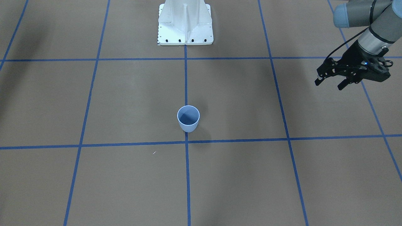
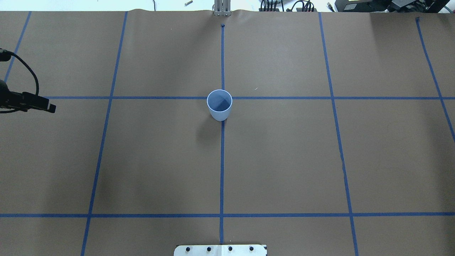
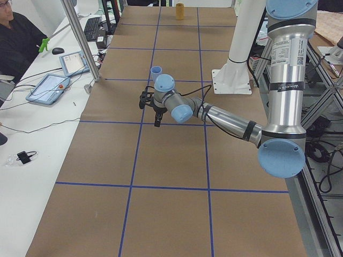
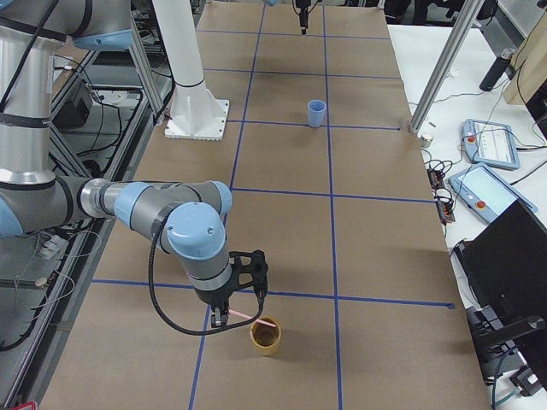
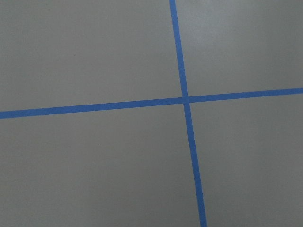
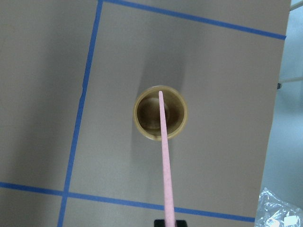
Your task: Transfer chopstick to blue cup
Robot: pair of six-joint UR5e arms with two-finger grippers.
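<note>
The blue cup (image 1: 188, 118) (image 2: 219, 105) (image 4: 316, 113) stands upright and empty at the table's middle, on a tape crossing. Far off at the table's right end, my right gripper (image 4: 222, 318) is shut on the pale pink chopstick (image 4: 252, 321) (image 6: 164, 156). The stick lies nearly level, its far tip over the mouth of a tan cup (image 6: 160, 116) (image 4: 265, 337). My left gripper (image 1: 329, 84) (image 2: 49, 106) hovers open and empty above the table's left side, well away from the blue cup.
The white robot pedestal (image 1: 185, 25) stands behind the blue cup. A crumpled plastic bag (image 6: 279, 213) lies off the table edge beside the tan cup. A person (image 3: 16, 37) sits at a side desk with tablets (image 3: 48, 88).
</note>
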